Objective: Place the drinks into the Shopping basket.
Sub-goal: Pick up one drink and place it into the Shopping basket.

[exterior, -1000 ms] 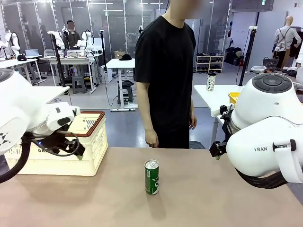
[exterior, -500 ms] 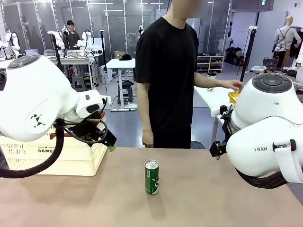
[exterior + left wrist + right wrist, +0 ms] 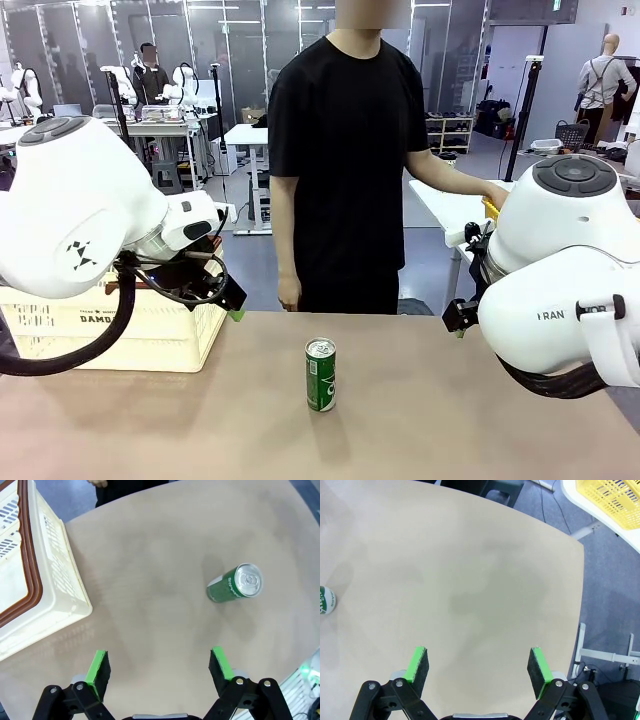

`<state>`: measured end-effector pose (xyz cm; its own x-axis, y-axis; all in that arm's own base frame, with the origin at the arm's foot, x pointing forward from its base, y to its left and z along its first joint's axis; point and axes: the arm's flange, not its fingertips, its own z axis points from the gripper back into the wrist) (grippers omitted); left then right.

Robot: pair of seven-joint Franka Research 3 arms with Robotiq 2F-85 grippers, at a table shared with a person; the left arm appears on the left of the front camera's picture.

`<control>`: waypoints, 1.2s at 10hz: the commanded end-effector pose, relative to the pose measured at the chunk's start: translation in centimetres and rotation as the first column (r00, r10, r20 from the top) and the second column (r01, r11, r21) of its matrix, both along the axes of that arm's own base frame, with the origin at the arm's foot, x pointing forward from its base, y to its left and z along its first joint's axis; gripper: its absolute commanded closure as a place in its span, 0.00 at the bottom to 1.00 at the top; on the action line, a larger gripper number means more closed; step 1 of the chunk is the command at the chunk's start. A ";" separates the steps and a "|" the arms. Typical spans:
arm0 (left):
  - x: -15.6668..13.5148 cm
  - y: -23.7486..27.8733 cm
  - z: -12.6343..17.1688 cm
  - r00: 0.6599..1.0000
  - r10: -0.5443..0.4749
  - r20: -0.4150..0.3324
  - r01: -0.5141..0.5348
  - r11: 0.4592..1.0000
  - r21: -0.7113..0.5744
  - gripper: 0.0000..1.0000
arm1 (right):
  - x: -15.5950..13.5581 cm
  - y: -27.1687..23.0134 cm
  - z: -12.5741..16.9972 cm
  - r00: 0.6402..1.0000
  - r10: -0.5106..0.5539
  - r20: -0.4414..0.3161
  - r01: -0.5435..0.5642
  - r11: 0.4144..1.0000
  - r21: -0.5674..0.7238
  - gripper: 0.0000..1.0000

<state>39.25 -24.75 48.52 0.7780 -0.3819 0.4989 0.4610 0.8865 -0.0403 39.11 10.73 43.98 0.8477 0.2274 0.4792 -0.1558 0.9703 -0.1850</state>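
Observation:
One green drink can stands upright in the middle of the table; from above it shows as a green can with a silver top, up and to the right of my left gripper's fingers. The Shopping basket, cream lattice with a reddish-brown rim, sits at the table's left, partly hidden by my left arm; its corner lies to the left of the fingers. My left gripper hovers open over bare table between basket and can. My right gripper is open over the table's right part, with the can's edge far to its left.
A person in a black shirt stands at the far side, one hand reaching to a bright yellow basket on a white side table beyond the right edge. The table edge curves close to my right gripper.
My left arm has swung up and to the right, away from the basket, then held still. The person has stepped left and reached to the yellow basket. The can has not moved.

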 end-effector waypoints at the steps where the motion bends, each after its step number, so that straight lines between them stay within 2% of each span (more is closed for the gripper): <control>1: 0.0 0.1 0.0 1.000 0.002 0.000 -0.002 1.000 -0.001 0.00 | 0.0 0.0 0.0 1.000 0.000 0.000 0.000 1.000 0.000 0.00; 3: 0.4 -3.9 -0.1 0.998 -0.055 -0.004 0.055 0.994 -0.091 0.00 | 0.0 0.0 0.0 1.000 0.000 0.000 0.000 1.000 0.000 0.00; 5: 1.4 -8.0 -0.2 0.996 -0.082 -0.032 0.080 0.994 -0.072 0.00 | 0.0 0.0 0.0 1.000 0.000 0.000 0.000 1.000 0.000 0.00; 8: 3.1 -12.9 -1.6 0.991 -0.039 -0.130 0.039 0.999 -0.005 0.00 | 0.0 0.0 0.0 1.000 0.000 0.000 0.000 1.000 0.000 0.00; 11: 4.5 -15.6 -2.5 0.986 -0.002 -0.166 0.003 1.000 0.009 0.00 | 0.0 0.0 0.0 1.000 0.000 0.000 0.000 1.000 0.000 0.00; 12: 4.8 -16.5 -2.9 0.984 0.017 -0.175 -0.009 0.999 0.050 0.00 | 0.0 0.0 0.0 1.000 0.000 0.000 0.000 1.000 0.000 0.00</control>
<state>43.49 -39.12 45.18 0.8413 -0.3934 0.3707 0.4606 0.8807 -0.1107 39.10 10.77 43.99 0.8474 0.2282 0.4794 -0.1568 0.9702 -0.1846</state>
